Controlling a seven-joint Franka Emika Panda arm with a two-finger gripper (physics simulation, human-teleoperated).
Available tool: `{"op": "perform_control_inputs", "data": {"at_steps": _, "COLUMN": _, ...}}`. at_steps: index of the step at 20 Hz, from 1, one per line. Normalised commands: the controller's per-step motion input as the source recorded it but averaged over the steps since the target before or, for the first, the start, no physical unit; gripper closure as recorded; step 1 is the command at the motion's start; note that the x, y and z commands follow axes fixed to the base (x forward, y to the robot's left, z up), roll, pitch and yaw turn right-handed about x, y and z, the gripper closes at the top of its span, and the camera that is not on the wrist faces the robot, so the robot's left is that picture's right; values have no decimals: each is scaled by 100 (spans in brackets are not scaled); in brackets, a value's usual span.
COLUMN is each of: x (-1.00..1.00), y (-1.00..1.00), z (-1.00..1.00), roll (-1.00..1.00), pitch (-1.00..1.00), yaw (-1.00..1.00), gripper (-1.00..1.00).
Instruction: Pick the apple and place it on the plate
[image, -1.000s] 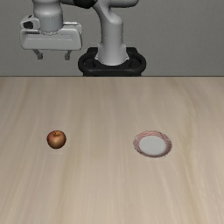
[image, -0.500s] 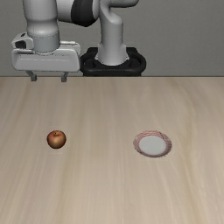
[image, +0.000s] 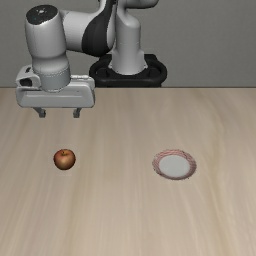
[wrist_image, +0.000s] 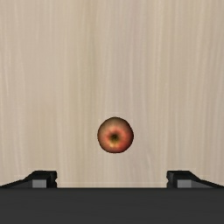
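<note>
The claw (image: 59, 114) hovers above the desk (image: 120, 215), jaws spread wide and holding nothing. In the exterior view, the apple (image: 64, 158) lies on the wood at the claw's 6 o'clock. The empty plate (image: 174, 165) waits at the apple's 3 o'clock, well apart (nothing is picked yet; grasp, carry and placing all remain).

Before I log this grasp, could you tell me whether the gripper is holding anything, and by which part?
Nothing is held. The gripper hangs open above the table, where the apple lies untouched, clear of both fingers.
</note>
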Motion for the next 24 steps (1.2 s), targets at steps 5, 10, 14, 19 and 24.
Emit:
{"op": "perform_control_inputs", "data": {"at_steps": 5, "x": 0, "y": 0, "z": -100, "roll": 0, "pitch": 0, "yaw": 0, "gripper": -100}}
{"op": "perform_control_inputs", "data": {"at_steps": 10, "x": 0, "y": 0, "z": -100, "roll": 0, "pitch": 0, "yaw": 0, "gripper": -100}}
{"op": "perform_control_inputs", "data": {"at_steps": 14, "x": 0, "y": 0, "z": -50, "roll": 0, "pitch": 0, "yaw": 0, "gripper": 100}}
{"op": "perform_control_inputs", "data": {"at_steps": 19, "x": 0, "y": 0, "z": 0, "roll": 0, "pitch": 0, "yaw": 0, "gripper": 100}}
{"op": "perform_control_inputs", "data": {"at_steps": 24, "x": 0, "y": 0, "z": 20, "roll": 0, "pitch": 0, "yaw": 0, "gripper": 100}}
